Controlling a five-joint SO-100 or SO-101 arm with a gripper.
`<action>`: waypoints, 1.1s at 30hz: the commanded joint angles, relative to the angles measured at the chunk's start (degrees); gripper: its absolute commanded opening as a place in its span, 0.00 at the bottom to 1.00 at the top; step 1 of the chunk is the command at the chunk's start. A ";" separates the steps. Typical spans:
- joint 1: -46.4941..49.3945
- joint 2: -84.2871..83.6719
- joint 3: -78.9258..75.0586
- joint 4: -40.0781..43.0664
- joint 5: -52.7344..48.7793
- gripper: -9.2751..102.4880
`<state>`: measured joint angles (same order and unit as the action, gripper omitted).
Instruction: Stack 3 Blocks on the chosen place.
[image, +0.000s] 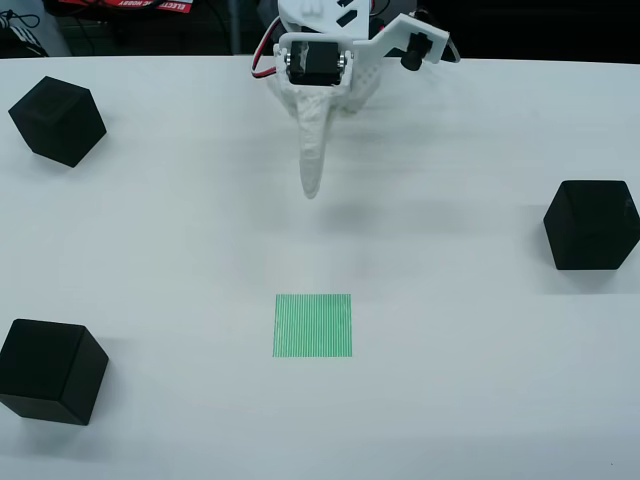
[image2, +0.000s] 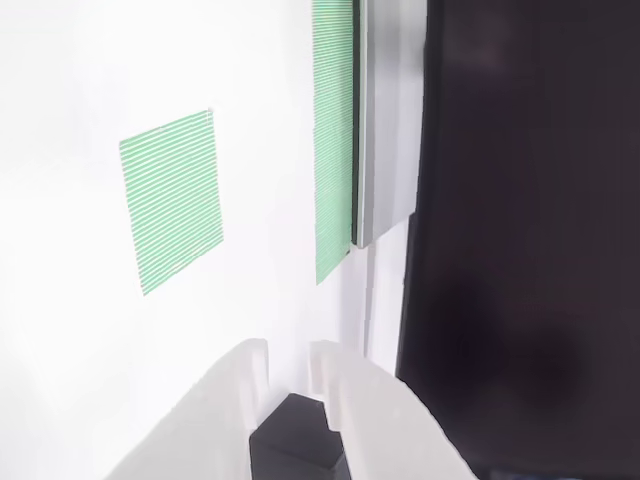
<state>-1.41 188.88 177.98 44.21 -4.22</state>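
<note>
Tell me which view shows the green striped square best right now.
The view from above: the green striped square lies whole and unobstructed on the table, below the gripper. The view that rides on the gripper shows it too, but slanted and off to the left.

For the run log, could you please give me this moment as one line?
gripper: slightly open, empty, above table | green square: bare | blocks: top-left, bottom-left, right, all unstacked

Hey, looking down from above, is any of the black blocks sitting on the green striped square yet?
No. In the view from above the green striped square is bare, and the three black blocks sit apart near the table's edges.
</note>
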 joint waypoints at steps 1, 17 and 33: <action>-0.62 -4.57 -3.25 -1.76 -7.12 0.10; -21.88 -29.62 -48.96 10.55 -36.30 0.16; -40.25 -73.48 -79.37 42.63 -54.05 0.29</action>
<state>-41.40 121.11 105.29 85.34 -56.95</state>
